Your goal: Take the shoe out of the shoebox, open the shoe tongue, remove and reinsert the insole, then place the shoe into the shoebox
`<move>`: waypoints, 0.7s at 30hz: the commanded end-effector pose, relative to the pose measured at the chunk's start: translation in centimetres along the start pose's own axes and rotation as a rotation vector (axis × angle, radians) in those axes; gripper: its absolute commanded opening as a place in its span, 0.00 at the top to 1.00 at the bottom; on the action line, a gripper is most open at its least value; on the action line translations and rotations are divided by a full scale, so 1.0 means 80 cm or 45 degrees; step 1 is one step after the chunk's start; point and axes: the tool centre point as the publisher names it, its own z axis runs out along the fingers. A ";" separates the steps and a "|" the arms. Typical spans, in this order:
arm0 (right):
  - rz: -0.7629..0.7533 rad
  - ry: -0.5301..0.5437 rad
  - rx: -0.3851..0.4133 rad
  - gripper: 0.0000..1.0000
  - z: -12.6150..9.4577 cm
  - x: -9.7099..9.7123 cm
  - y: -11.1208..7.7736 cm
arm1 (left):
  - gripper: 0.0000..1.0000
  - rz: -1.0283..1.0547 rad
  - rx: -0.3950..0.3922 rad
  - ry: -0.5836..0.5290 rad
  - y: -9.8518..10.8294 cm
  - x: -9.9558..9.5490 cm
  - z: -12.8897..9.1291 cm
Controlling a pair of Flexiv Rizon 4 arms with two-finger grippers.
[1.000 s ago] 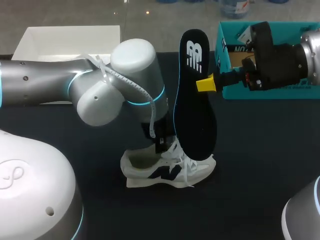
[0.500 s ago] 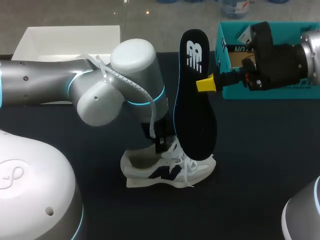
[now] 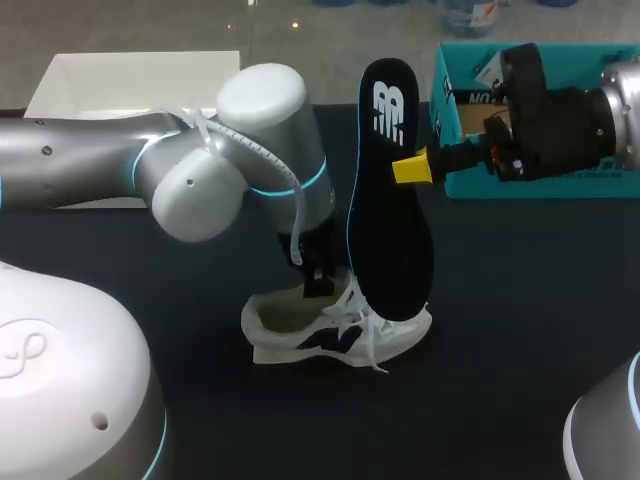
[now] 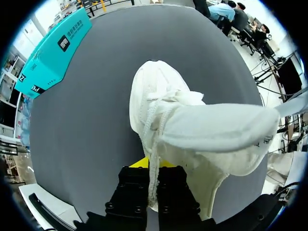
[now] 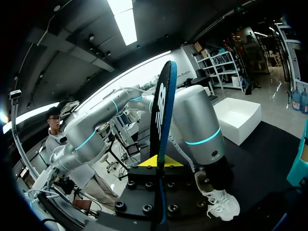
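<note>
A black, matte, cloth-covered table [image 3: 520, 300] spreads flat across the head view. At its far left edge sits a shallow white rectangular cardboard box [image 3: 130, 75], open at the top, with low straight walls, white inside and out. In the right wrist view the same white box rests on the dark tabletop close to its edge, well apart from the table's middle.

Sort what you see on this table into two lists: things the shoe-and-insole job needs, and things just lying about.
Belongs to the job:
white sneaker, gripped by the left pincer
black insole, held upright in the right pincer
teal shoebox, at the far right

Just lying about:
open white box, at the far left, touched by neither arm
</note>
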 end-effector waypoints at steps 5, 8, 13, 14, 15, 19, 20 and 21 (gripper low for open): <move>0.001 0.000 0.000 1.00 0.003 -0.001 0.000 | 1.00 0.801 0.092 0.626 0.020 -0.033 -0.013; 0.001 0.000 0.000 1.00 0.003 -0.001 0.000 | 1.00 1.072 0.082 0.716 0.017 -0.037 -0.016; 0.001 0.000 0.000 1.00 0.003 -0.001 0.000 | 1.00 1.536 0.135 0.755 0.013 -0.029 -0.037; 0.001 0.000 0.000 1.00 0.003 -0.001 0.000 | 1.00 1.555 0.182 0.733 0.013 -0.030 -0.044; 0.001 0.000 0.000 1.00 0.003 -0.001 0.000 | 1.00 1.555 0.182 0.733 0.013 -0.030 -0.044; 0.001 0.000 0.000 1.00 0.003 -0.001 0.000 | 1.00 1.555 0.182 0.733 0.013 -0.030 -0.044; 0.001 0.000 0.000 1.00 0.003 -0.001 0.000 | 1.00 1.555 0.182 0.733 0.013 -0.030 -0.044; 0.001 0.000 0.000 1.00 0.003 -0.001 0.000 | 1.00 1.555 0.182 0.733 0.013 -0.030 -0.044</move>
